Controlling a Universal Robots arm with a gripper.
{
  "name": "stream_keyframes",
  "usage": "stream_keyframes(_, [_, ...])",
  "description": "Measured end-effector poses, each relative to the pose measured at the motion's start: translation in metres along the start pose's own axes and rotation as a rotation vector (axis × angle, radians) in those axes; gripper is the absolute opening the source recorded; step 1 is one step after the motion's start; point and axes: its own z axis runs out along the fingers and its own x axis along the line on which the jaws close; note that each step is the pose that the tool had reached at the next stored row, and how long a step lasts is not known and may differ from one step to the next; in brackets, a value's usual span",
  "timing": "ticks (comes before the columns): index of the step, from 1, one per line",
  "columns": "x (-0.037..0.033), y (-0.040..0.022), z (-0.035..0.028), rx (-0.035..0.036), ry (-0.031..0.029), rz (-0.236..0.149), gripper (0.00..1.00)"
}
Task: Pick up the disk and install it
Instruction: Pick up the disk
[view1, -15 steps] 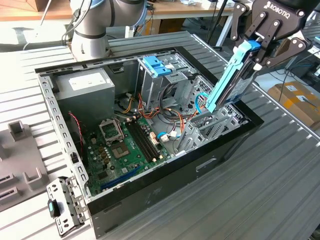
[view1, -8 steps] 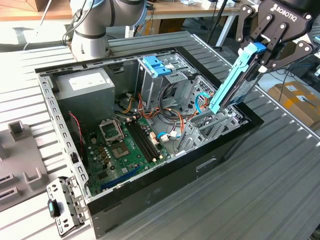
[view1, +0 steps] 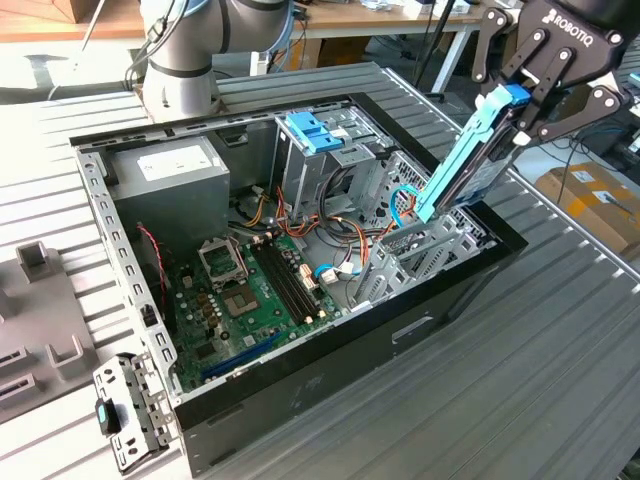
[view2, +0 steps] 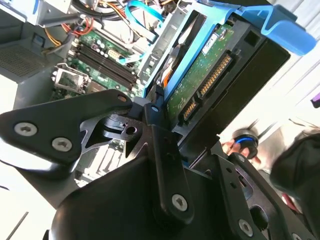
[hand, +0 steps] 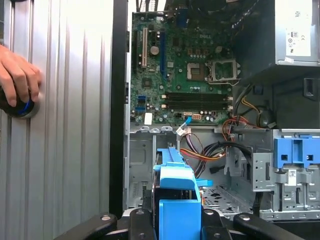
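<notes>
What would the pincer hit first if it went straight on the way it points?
Probably the perforated metal bay inside the computer case, met by the disk that the pincer holds; depth is unclear.

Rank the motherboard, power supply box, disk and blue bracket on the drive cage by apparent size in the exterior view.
Largest to smallest:
1. motherboard
2. power supply box
3. disk, long but seen nearly edge-on, so its place against the box is unsure
4. blue bracket, clearly smallest

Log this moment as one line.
gripper: shut on disk | disk: tilted over open case, not seated | hand: on table beside case
</notes>
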Motion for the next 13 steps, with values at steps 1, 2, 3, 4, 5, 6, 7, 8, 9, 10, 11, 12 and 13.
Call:
stream_keyframes(1, [0.0001,0.0,0.0001,0.0003,-0.006,0.005,0.36])
stream_keyframes(2, [0.0003,0.0,0.0004,0.0007,-0.0087,0.01,0.36])
stream_keyframes(3, [0.0006,-0.0001,0.0007,0.0012,-0.0093,0.017,0.36])
stream_keyframes(4, [0.001,-0.0002,0.0007,0.0016,-0.0093,0.024,0.36])
stream_keyframes(5, [0.0021,-0.001,0.0011,0.0021,-0.0098,0.031,0.36])
stream_keyframes(6, [0.0029,-0.0014,0.0013,0.0023,-0.01,0.034,0.36])
stream_keyframes(7, [0.0039,-0.0018,0.0014,0.0024,-0.0101,0.036,0.36])
stream_keyframes(8, [0.0053,-0.0024,0.0016,0.0026,-0.0102,0.038,0.36])
stream_keyframes(9, [0.0062,-0.0024,0.0017,0.0026,-0.0102,0.039,0.36])
stream_keyframes(10, [0.0067,-0.0025,0.0017,0.0027,-0.0101,0.039,0.36])
stream_keyframes(11, [0.0076,-0.0026,0.0018,0.0027,-0.0102,0.039,0.36])
stream_keyframes(12, [0.0079,-0.0026,0.0017,0.0027,-0.0101,0.039,0.36])
stream_keyframes(13, [0.008,-0.0026,0.0017,0.0026,-0.0101,0.039,0.36])
